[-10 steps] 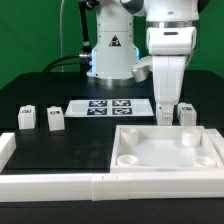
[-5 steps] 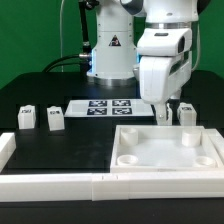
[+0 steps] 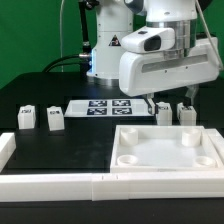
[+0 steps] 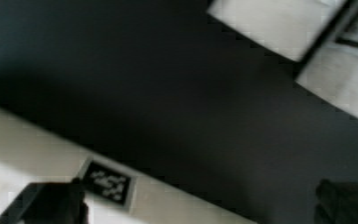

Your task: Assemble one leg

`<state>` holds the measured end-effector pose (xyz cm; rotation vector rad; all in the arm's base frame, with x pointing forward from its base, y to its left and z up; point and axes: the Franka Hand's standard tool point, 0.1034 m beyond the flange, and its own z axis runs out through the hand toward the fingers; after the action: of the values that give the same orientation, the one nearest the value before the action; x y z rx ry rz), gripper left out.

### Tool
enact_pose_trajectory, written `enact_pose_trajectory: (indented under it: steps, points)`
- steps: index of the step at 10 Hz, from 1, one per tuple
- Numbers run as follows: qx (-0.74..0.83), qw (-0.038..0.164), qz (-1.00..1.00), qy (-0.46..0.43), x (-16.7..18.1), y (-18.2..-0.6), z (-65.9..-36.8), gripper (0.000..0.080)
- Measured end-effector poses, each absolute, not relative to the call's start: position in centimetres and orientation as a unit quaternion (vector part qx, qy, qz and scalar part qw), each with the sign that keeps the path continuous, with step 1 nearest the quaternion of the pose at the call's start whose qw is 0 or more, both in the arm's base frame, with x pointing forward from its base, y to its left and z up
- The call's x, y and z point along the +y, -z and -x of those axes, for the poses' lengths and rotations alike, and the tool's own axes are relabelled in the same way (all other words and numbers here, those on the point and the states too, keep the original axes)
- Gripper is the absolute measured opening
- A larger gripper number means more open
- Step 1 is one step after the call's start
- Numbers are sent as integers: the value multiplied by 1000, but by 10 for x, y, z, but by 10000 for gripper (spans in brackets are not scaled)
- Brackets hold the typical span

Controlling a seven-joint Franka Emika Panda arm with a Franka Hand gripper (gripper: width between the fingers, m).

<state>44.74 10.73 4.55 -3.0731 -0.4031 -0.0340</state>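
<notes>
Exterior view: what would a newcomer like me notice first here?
The robot's bulky white arm looms tilted over the black table, at the exterior view's right. In front lies a large white tray-like piece, and small tagged legs stand in pairs on either side of the marker board.

Tilted pincer [image 3: 168,100], jaws wide apart

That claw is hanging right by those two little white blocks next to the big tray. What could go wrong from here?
1. The claw hangs open just above two blocks standing close together, one leg and its neighbour. Coming down, a finger might tip or shove the wrong one.
2. The tray-like piece lies right beside them, so a knocked leg could tumble into it.
3. The wrist view is blurred, so the aim may be poor.
</notes>
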Motion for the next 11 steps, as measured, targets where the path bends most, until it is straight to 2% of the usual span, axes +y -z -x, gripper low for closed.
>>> enact_pose_trajectory:
  steps: [2,4,8,11]
  points:
    - [-13,29,999,6,127,-43,-439,649]
    - [39,35,999,3,137,-41,-434,649]
    - [24,32,999,-10,136,-41,-434,649]
    - [18,13,990,-136,134,-43,-419,649]
